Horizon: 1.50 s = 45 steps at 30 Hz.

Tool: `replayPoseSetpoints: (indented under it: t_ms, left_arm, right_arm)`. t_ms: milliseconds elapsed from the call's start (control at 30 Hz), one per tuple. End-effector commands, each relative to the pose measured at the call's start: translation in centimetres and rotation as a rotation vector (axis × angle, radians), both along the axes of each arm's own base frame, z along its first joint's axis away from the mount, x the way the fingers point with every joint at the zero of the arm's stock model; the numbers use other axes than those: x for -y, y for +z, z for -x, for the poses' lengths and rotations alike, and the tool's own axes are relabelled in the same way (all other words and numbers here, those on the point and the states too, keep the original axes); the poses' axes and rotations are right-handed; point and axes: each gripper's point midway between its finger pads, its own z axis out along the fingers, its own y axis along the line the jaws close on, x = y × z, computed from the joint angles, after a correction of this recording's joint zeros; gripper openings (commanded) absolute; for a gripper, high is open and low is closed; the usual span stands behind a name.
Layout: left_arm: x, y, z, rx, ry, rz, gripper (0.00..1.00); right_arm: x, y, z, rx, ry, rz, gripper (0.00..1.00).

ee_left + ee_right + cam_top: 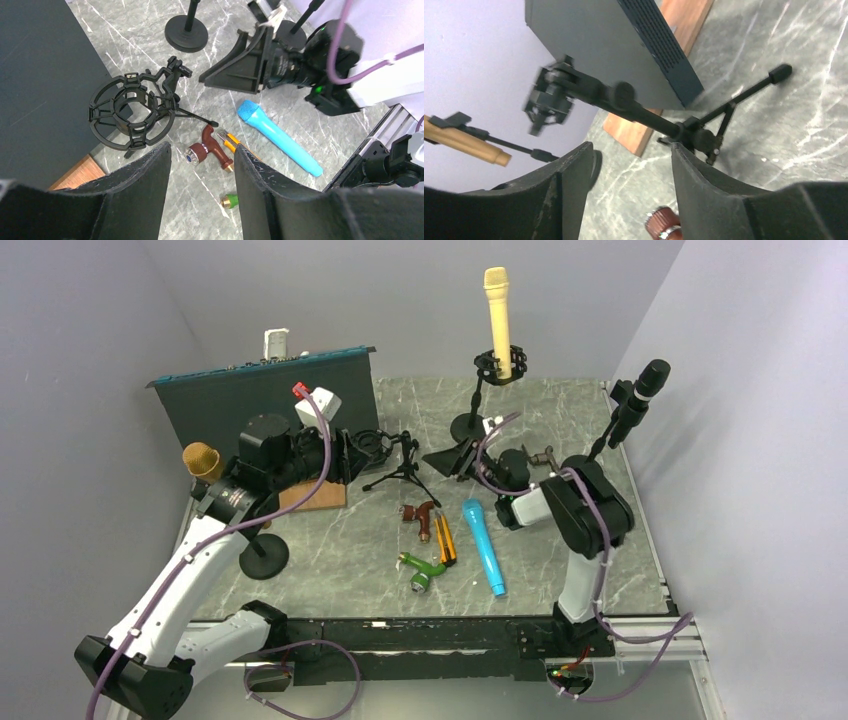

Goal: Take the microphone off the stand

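Note:
A blue microphone lies flat on the table; it also shows in the left wrist view. An empty black shock mount on a small tripod stands left of centre. A cream microphone sits upright in a stand at the back. A black microphone sits on a stand at the right, a gold one on a stand at the left. My left gripper is open and empty beside the shock mount. My right gripper is open and empty, facing the tripod.
A dark box stands at the back left with a wooden block at its foot. A brown tool, an orange cutter and a green tool lie near the blue microphone. The gold microphone's round base sits front left.

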Motion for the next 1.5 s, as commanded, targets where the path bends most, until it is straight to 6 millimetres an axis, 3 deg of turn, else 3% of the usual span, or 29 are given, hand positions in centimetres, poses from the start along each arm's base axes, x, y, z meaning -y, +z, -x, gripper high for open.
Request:
replayPoseSetpoints:
  t_ms: [0, 200, 333, 633, 800, 933, 1133, 1267, 1400, 1467]
  left_arm:
    - [-0.1, 1.8, 0.1, 0.06, 0.001, 0.033, 0.54]
    - [-0.1, 2.2, 0.4, 0.07, -0.006, 0.043, 0.54]
    - [-0.1, 2.5, 0.5, 0.075, -0.007, 0.048, 0.54]
    - [-0.1, 2.5, 0.6, 0.077, -0.008, 0.051, 0.54]
    - [0.0, 2.7, 0.7, 0.083, -0.014, 0.056, 0.54]
    - [0.0, 2.5, 0.6, 0.073, -0.013, 0.049, 0.54]
    - [0.1, 2.6, 0.7, 0.076, -0.021, 0.052, 0.54]
    - [0.1, 2.6, 0.7, 0.077, -0.02, 0.056, 0.54]
    - [0.0, 2.6, 0.7, 0.079, -0.019, 0.053, 0.54]
    - [0.0, 2.7, 0.7, 0.083, -0.014, 0.053, 0.54]
  right_arm:
    - [0.9, 3.4, -0.5, -0.018, -0.072, 0.072, 0.63]
    - [0.7, 4.1, 1.2, -0.076, -0.08, 0.204, 0.65]
    - [-0.7, 3.6, 2.2, 0.009, -0.137, 0.398, 0.66]
    - [-0.6, -1.3, 1.4, 0.19, -0.126, 0.755, 0.61]
    - [-1.9, -3.5, 1.4, 0.309, -0.024, 0.8, 0.59]
    - [-2.9, -3.9, 0.7, 0.323, -0.025, 0.777, 0.55]
    - [-2.6, -5.4, -1.1, 0.28, -0.124, 0.781, 0.4]
    - [-2.0, -6.6, -3.0, 0.223, -0.207, 0.832, 0.19]
    - [-0.1, -6.8, -5.1, 0.181, -0.325, 0.86, 0.03]
    - [1.0, -6.9, -6.1, 0.161, -0.369, 0.872, 0.0]
